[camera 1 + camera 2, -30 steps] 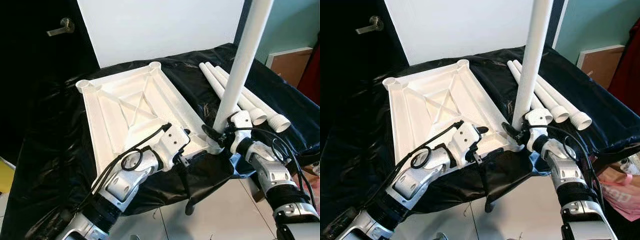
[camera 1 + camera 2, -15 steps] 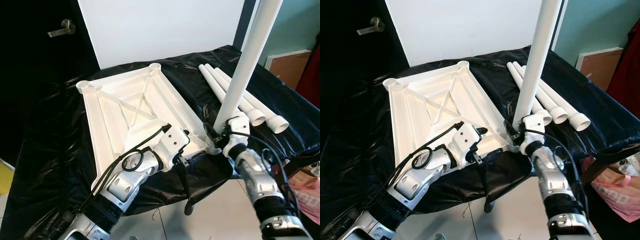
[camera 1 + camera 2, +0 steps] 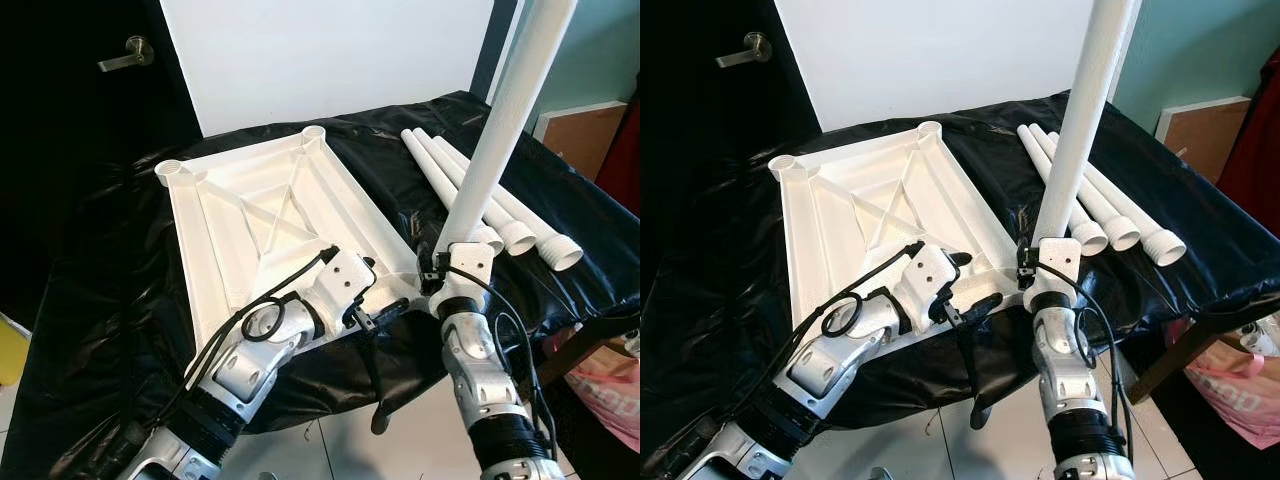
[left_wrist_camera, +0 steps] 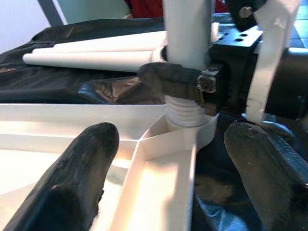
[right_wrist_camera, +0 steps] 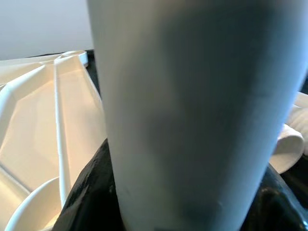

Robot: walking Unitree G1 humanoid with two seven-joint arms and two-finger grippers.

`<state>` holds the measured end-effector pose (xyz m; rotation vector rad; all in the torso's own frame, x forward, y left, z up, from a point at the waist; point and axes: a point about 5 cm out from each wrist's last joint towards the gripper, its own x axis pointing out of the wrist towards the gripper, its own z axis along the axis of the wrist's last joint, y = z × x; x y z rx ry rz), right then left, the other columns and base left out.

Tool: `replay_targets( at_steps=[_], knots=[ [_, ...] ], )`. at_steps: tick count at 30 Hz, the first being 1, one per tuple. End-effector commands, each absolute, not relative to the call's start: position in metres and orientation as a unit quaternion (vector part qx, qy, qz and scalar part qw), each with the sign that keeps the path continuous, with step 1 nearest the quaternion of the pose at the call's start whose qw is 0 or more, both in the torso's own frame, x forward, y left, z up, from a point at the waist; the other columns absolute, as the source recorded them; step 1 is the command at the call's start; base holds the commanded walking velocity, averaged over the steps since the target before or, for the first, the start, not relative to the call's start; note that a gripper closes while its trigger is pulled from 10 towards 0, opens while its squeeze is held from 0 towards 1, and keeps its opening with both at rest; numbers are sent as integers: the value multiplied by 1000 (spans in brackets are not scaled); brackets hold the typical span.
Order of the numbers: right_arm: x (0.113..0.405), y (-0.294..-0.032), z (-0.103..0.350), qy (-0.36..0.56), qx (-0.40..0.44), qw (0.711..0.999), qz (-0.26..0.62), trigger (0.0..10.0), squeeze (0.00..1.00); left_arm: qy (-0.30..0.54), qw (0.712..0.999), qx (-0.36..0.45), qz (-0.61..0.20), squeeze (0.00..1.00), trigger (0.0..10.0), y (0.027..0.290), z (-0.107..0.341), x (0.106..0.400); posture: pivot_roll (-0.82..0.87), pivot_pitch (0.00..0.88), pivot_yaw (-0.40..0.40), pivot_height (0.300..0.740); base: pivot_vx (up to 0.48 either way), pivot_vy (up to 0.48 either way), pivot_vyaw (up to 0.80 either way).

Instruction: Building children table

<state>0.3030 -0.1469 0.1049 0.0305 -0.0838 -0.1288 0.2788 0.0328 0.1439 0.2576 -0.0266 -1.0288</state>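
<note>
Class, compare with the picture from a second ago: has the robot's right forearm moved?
Yes. The right gripper stays clamped on the upright table leg at the tabletop corner, but its forearm has swung leftward, away from the loose legs.

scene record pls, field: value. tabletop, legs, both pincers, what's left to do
tabletop: white tabletop lies underside up on black sheet
held leg: white leg stands nearly upright, threaded end at the near right corner socket
spare legs: three spare legs lie side by side on the sheet, right of the tabletop
right pincer: right pincer shut on the leg just above its thread
left pincer: left pincer open, fingers either side of the tabletop's near edge rib, pointing at the socket
remaining: other three corner sockets hold no legs
</note>
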Motion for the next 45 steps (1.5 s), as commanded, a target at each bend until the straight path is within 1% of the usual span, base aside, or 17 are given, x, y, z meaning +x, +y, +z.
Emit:
replay_targets(
  at_steps=[1, 10, 11, 12, 20, 22, 23, 24, 25, 30, 34, 35, 39, 41, 42, 43, 45],
  knots=[
    [290, -152, 79, 12, 24, 995, -94, 10000, 0, 0, 860, 125, -494, 0, 10000, 38, 141, 279, -86, 0, 30, 740, 0, 0, 0],
    [293, -148, 85, 1, 28, 996, -83, 10000, 0, 4, 862, 130, -490, 0, 10000, 43, 140, 282, -84, 0, 33, 740, 0, 0, 0],
    [293, -149, 87, -4, 24, 996, -83, 10000, 110, 4, 862, 128, -490, 0, 10000, 43, 141, 281, -85, 0, 33, 740, 0, 0, 0],
    [294, -150, 89, -8, 23, 997, -80, 10000, 1000, 4, 863, 127, -489, 0, 10000, 43, 140, 281, -88, 0, 33, 740, 0, 0, 0],
    [300, -152, 97, -28, 17, 998, -50, 10000, 1000, 3, 862, 126, -491, 0, 10000, 39, 141, 282, -95, 0, 46, 740, 0, 0, 0],
    [302, -155, 102, -42, 13, 999, -20, 10000, 1000, -2, 859, 123, -498, 0, 10000, 36, 144, 280, -98, 0, 44, 740, 0, 0, 0],
    [303, -156, 104, -45, 9, 999, -3, 10000, 259, -4, 857, 122, -501, 0, 10000, 36, 145, 279, -99, 0, 44, 740, 0, 0, 0],
    [303, -156, 104, -45, 9, 999, -3, 10000, 259, -4, 857, 122, -501, 0, 10000, 36, 145, 279, -99, 0, 44, 740, 0, 0, 0],
    [305, -159, 107, -49, 5, 999, 19, 10000, 0, -5, 855, 122, -504, 0, 10000, 36, 145, 279, -102, 0, 44, 740, 0, 0, 0],
    [306, -160, 110, -55, -1, 998, 39, 10000, 0, -5, 854, 123, -505, 0, 10000, 36, 145, 279, -102, 0, 48, 740, 0, 0, 0],
    [305, -167, 113, -58, -16, 990, 124, 10000, 0, -4, 854, 121, -507, 0, 10000, 36, 146, 278, -93, 0, 44, 740, 0, 0, 0],
    [305, -167, 113, -58, -16, 990, 124, 10000, 0, -4, 854, 121, -507, 0, 10000, 36, 146, 278, -93, 0, 44, 740, 0, 0, 0],
    [307, -172, 115, -55, -37, 981, 182, 10000, 0, -5, 853, 120, -508, 0, 10000, 38, 147, 276, -92, 0, 44, 740, 0, 0, 0],
    [307, -172, 115, -55, -37, 981, 182, 10000, 0, -5, 853, 120, -508, 0, 10000, 38, 147, 276, -92, 0, 44, 740, 0, 0, 0],
    [309, -176, 117, -53, -55, 972, 221, 10000, 0, -4, 852, 118, -510, 0, 10000, 38, 146, 275, -93, 0, 44, 740, 0, 0, 0],
    [311, -178, 119, -50, -62, 968, 237, 10000, 0, -4, 851, 118, -512, 0, 10000, 37, 147, 275, -91, 0, 44, 740, 0, 0, 0],
    [313, -179, 120, -49, -66, 966, 246, 10000, 0, -5, 850, 117, -513, 0, 10000, 37, 147, 275, -91, 0, 44, 740, 0, 0, 0]
  ],
)
